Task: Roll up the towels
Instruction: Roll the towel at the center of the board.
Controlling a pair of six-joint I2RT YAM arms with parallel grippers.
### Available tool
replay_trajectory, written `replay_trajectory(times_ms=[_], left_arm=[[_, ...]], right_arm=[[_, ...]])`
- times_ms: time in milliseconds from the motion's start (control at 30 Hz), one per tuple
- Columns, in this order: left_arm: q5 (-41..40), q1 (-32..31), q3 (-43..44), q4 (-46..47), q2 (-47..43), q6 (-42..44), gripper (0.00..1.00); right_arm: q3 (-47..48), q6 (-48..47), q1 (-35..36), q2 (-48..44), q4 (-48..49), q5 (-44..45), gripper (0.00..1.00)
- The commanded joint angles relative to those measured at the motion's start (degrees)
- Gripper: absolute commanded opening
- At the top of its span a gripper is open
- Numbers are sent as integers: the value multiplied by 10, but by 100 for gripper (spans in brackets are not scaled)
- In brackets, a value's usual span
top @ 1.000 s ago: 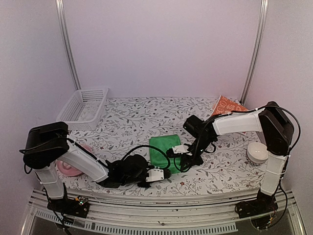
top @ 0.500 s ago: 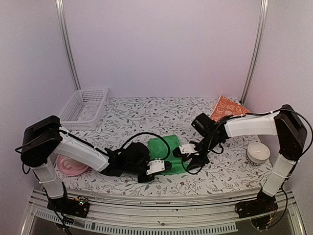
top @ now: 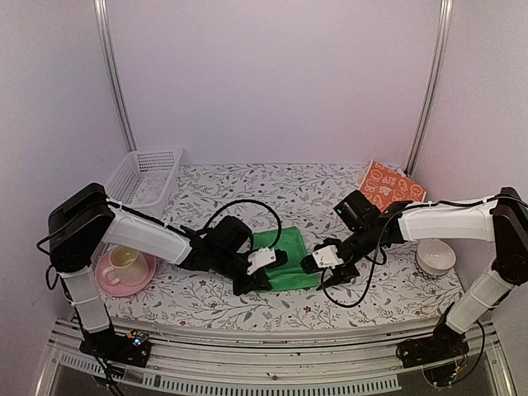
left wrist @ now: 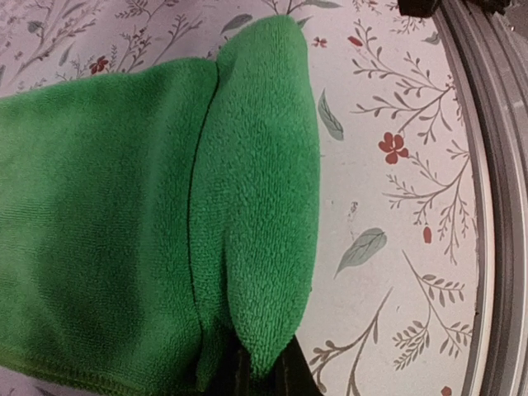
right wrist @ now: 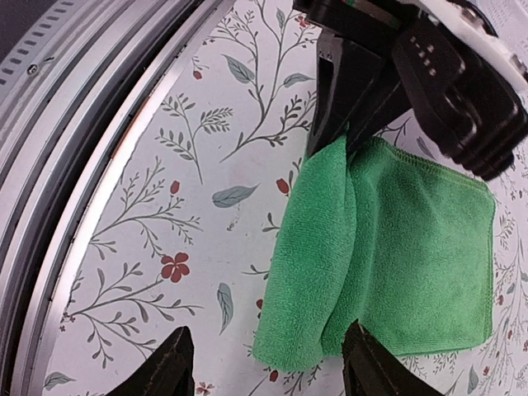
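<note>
Top external view: the green towel (top: 289, 252) lies near the middle of the table (top: 247, 194), toward its near edge and between the two grippers. Its near hem is folded over into a soft roll whose long axis runs left to right, one end toward each arm. Left wrist view shows the left gripper (left wrist: 252, 373) pressed together on one end of that fold, pinching the cloth. The right gripper (right wrist: 266, 367) stands spread, its fingers (right wrist: 165, 371) on either side of the fold's other corner — whether they touch it cannot be told. The orange-red towel (top: 389, 186) lies at the table's far right, well apart — its white pattern is too small to read.
</note>
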Motion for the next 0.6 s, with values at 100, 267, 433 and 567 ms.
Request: replay_trajectory(times_ms=[100, 267, 433, 567], left_arm=[[46, 26, 23, -50, 34, -22, 0], [60, 37, 24, -49, 39, -26, 0], [64, 41, 25, -49, 40, -28, 0], [62, 42, 24, -49, 41, -28, 2]], right_arm=[[-8, -9, 35, 39, 26, 15, 62], [-8, -2, 43, 62, 38, 43, 61], [-11, 25, 44, 73, 77, 81, 61], [-12, 31, 44, 79, 88, 95, 61]])
